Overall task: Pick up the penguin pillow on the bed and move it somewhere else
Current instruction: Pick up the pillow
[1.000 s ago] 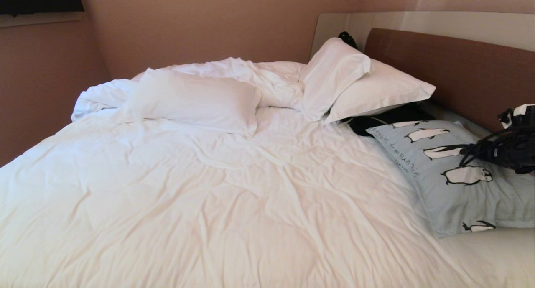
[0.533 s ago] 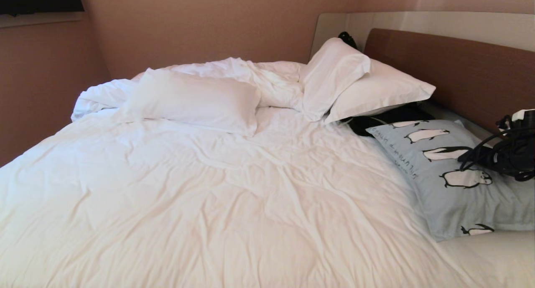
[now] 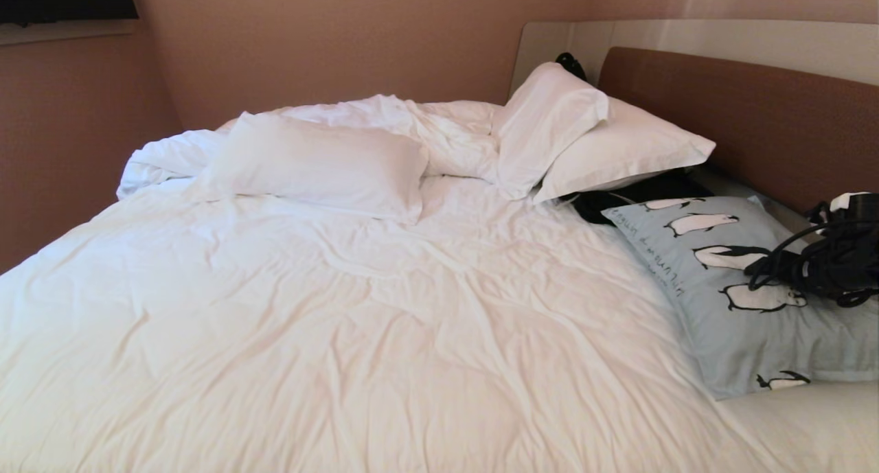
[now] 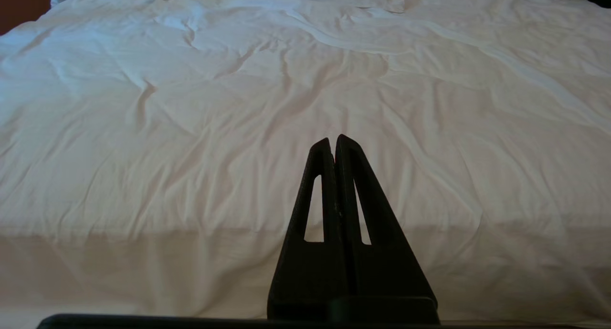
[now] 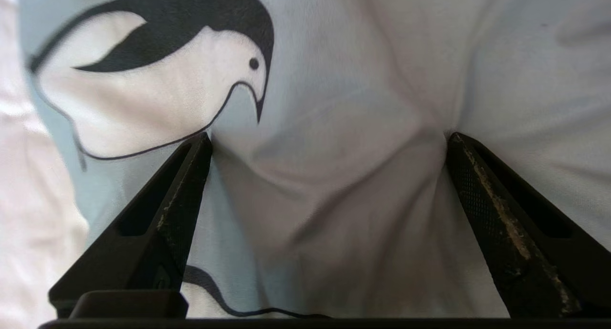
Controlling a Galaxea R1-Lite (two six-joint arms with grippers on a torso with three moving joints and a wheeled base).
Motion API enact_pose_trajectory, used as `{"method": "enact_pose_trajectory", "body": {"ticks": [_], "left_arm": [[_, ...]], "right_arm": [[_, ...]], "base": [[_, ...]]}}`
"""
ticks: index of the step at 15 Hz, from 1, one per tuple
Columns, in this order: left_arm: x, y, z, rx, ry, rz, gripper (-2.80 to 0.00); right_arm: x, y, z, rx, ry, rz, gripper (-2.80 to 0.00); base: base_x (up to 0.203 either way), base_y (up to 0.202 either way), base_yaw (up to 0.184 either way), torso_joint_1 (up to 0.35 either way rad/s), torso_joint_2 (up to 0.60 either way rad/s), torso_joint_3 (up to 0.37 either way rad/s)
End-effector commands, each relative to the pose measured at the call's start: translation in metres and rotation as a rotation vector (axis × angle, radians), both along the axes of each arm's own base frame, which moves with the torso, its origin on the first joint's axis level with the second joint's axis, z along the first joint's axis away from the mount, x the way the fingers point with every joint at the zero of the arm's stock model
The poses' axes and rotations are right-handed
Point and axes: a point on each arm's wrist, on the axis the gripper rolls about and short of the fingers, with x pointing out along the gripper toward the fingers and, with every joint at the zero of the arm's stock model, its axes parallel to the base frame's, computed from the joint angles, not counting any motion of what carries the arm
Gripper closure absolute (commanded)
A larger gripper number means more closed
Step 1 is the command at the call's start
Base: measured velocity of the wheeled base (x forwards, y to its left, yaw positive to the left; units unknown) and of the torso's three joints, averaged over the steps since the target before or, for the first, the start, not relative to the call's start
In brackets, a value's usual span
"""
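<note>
Left tool has its two black fingers pressed together, low in its own view, over the wrinkled white duvet of the bed. A plain white pillow lies at the upper left of the head view, and two more white pillows lean by the brown headboard. The penguin pillow lies at the right edge of the head view. Right tool is spread wide, and both fingertips press into the penguin pillow's blue cloth.
</note>
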Motion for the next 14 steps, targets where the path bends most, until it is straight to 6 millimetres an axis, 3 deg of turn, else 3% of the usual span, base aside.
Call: {"method": "enact_pose_trajectory", "body": {"ticks": [1, 6, 14], "left_arm": [[0.000, 0.000, 0.000, 0.000, -0.001, 0.000, 0.00], [0.000, 0.000, 0.000, 0.000, -0.001, 0.002, 0.00], [0.000, 0.000, 0.000, 0.000, -0.001, 0.000, 0.00]], "right_arm": [[0.004, -0.001, -0.018, 0.029, 0.035, 0.018, -2.80], [0.010, 0.000, -0.041, 0.044, 0.081, 0.041, -2.80], [0.013, 0.006, -0.049, 0.049, 0.104, 0.060, -2.80]], "base": [[0.000, 0.000, 0.000, 0.000, 0.00, 0.000], [0.000, 0.000, 0.000, 0.000, 0.00, 0.000], [0.000, 0.000, 0.000, 0.000, 0.00, 0.000]]}}
